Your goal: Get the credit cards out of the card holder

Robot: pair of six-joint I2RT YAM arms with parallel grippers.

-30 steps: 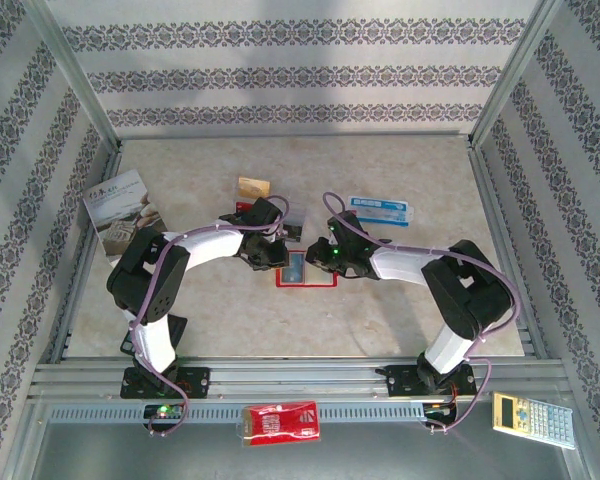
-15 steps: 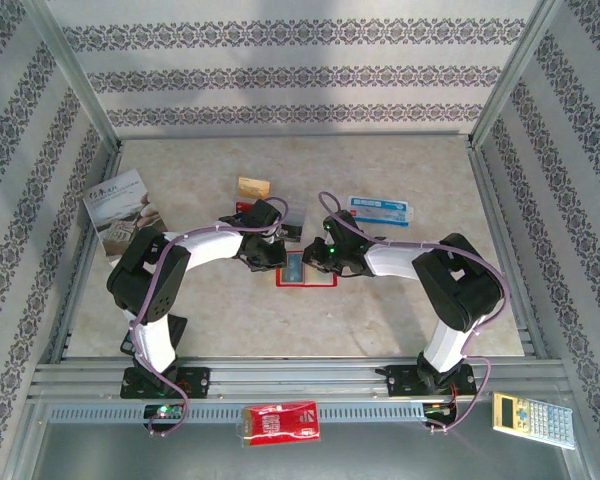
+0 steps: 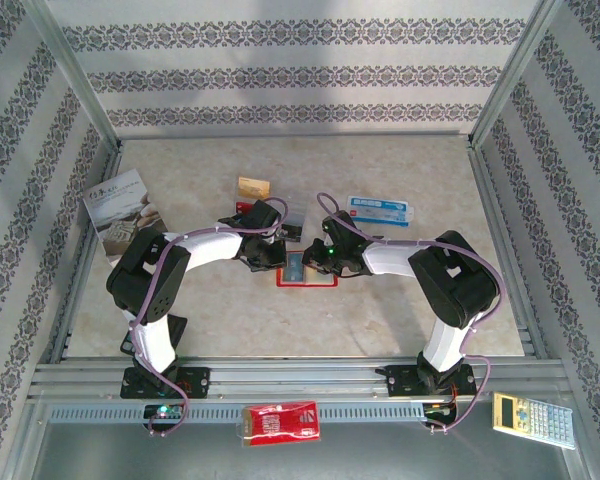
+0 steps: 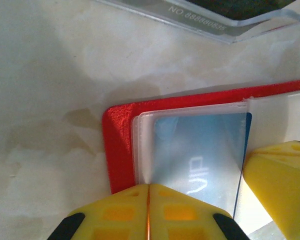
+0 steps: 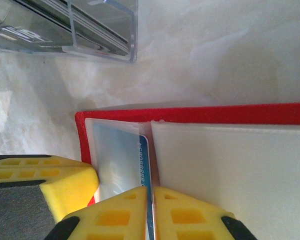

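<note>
1. In the top view the card holder [image 3: 323,282] is seen lying open on the table [image 3: 400,300], just left of the frame's centre, with both arms meeting over it.
2. The left gripper [image 3: 283,258] is placed at the holder's left edge and the right gripper [image 3: 318,262] at its upper middle.
3. In the left wrist view the left gripper [image 4: 148,212] is shown at the bottom centre with its yellow fingers pressed together, so that hardly a seam is left. Its tips lie at the left edge of a clear pocket [image 4: 145,150]. Whether that edge is pinched cannot be told.
4. The blue card [image 4: 200,155] is seen inside that pocket, its right edge standing out past the plastic.
5. In the right wrist view the right gripper [image 5: 151,215] is shown at the bottom centre, slightly open over the thin edge of the blue card, which runs down between its fingers.
6. The orange-yellow card [image 3: 253,187] is found on the table above the left gripper, well apart from the holder.
7. A clear plastic piece [image 4: 230,20] is seen at the top of the left wrist view, near the holder.
8. A booklet [image 3: 120,210] lies at the left, and a red packet [image 3: 278,422] and a calculator [image 3: 533,420] lie along the bottom.
</note>
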